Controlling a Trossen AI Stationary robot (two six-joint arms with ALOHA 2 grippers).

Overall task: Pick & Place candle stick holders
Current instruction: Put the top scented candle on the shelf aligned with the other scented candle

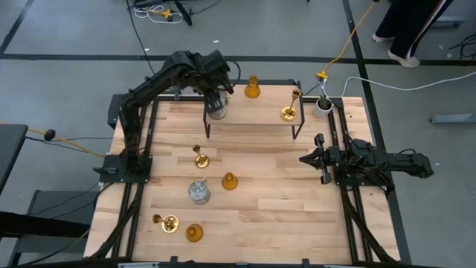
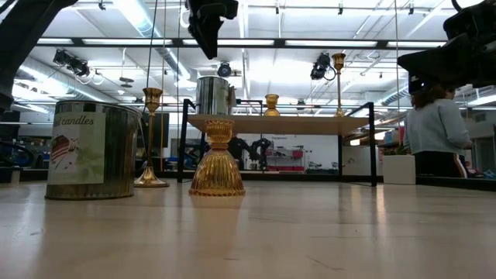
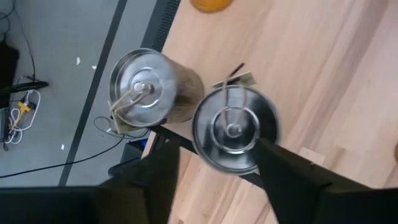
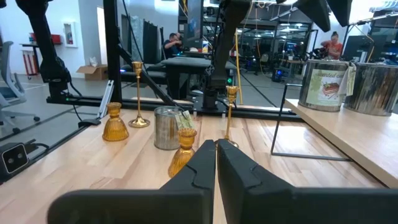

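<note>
Straddling one silvery cylinder (image 3: 235, 127) on the raised shelf (image 1: 253, 113), the left tool (image 3: 217, 149) stands open, a gap showing beside one finger. A second cylinder (image 3: 155, 87) sits just beside it. Both show a wick-like piece inside. A white pot (image 1: 322, 105) holds a green plant. Other holders stand on the table (image 1: 282, 208). The right tool (image 4: 216, 155) is closed, empty. A person (image 2: 438, 132) stands in the room beyond.

left gripper (image 1: 216, 95) covers most of the silvery holder (image 1: 216, 110) on the shelf from above, so any contact can't be judged. bottom left, the brass holder (image 1: 165, 220) is too small for detail. low view's top edge crops both arms.
</note>
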